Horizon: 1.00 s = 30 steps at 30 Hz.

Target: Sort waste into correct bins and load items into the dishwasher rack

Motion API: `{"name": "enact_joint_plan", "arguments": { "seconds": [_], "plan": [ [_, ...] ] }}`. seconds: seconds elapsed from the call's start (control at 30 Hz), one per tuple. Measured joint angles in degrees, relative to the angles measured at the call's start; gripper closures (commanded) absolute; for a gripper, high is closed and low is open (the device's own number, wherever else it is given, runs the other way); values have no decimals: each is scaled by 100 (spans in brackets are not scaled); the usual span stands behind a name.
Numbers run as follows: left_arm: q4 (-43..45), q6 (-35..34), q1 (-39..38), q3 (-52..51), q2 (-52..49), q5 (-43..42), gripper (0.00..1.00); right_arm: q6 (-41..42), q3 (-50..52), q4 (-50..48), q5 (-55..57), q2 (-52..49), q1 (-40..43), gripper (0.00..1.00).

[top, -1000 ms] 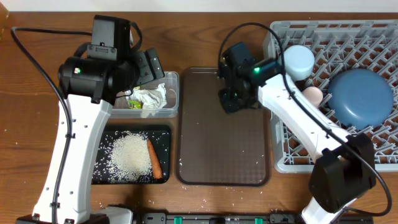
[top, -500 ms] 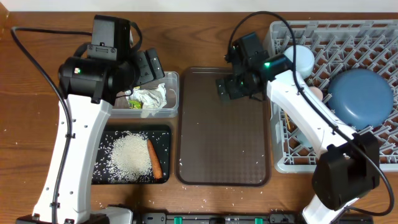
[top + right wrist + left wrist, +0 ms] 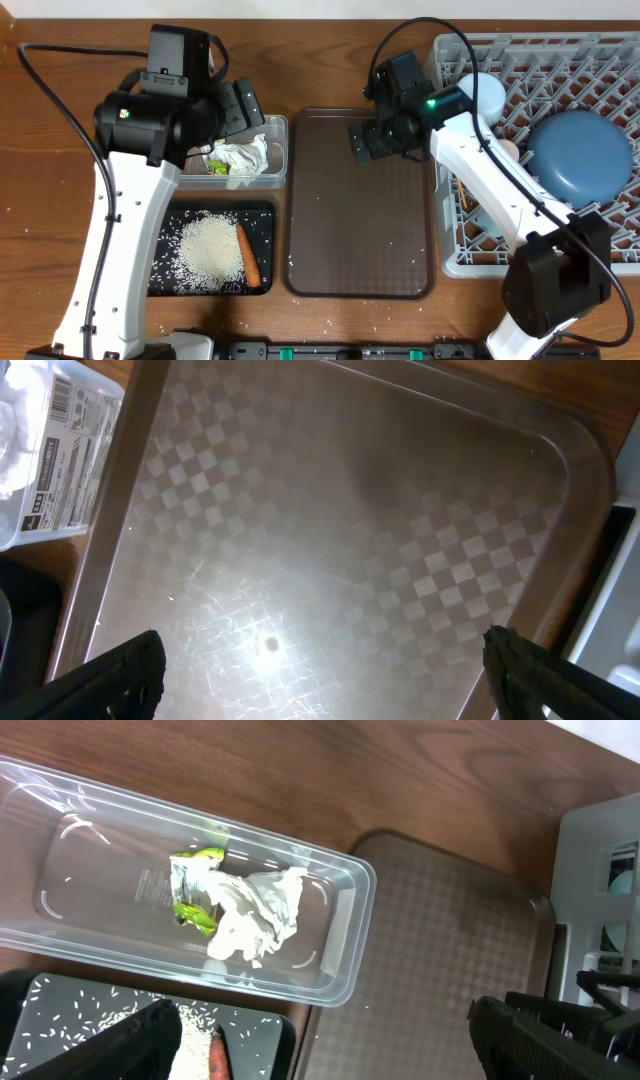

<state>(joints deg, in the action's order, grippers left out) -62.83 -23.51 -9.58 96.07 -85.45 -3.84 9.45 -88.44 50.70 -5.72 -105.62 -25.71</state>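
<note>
A crumpled white wrapper point(image 3: 238, 157) point(image 3: 250, 905) with green-yellow print lies in the clear tub point(image 3: 272, 178) point(image 3: 350, 960). Below it the black tray point(image 3: 165, 280) holds loose rice point(image 3: 210, 250) point(image 3: 80, 1020) and an orange carrot point(image 3: 247, 255) point(image 3: 217, 1060). My left gripper point(image 3: 238, 108) point(image 3: 330, 1040) hovers open over the tub, holding nothing. The grey dishwasher rack point(image 3: 600, 60) on the right carries a round blue plate point(image 3: 580, 158), a light blue cup point(image 3: 480, 97) and a pink cup point(image 3: 505, 152). My right gripper point(image 3: 378, 140) point(image 3: 325, 670) hangs open and empty above the brown tray's far right corner.
The brown serving tray point(image 3: 360, 220) point(image 3: 330, 510) lies between the bins and the rack, bare apart from a few rice grains. Stray grains dot the table by its front edge. The right arm stretches across the rack's left side.
Within the last second the right wrist swung up and right toward the rack edge, and its jaws spread. The left arm has stayed still.
</note>
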Motion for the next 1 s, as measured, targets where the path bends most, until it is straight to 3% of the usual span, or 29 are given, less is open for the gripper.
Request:
{"name": "enact_joint_plan", "arguments": {
  "seconds": [0.53,0.8,1.0],
  "plan": [
    [0,0,0,0,0,0,6,-378,7,-24,479,271,2,1],
    [0,0,0,0,0,0,6,-719,-13,-1060,1311,2702,68,1],
    [0,0,0,0,0,0,6,-850,-26,-1163,1766,4579,367,1]
  ]
}}
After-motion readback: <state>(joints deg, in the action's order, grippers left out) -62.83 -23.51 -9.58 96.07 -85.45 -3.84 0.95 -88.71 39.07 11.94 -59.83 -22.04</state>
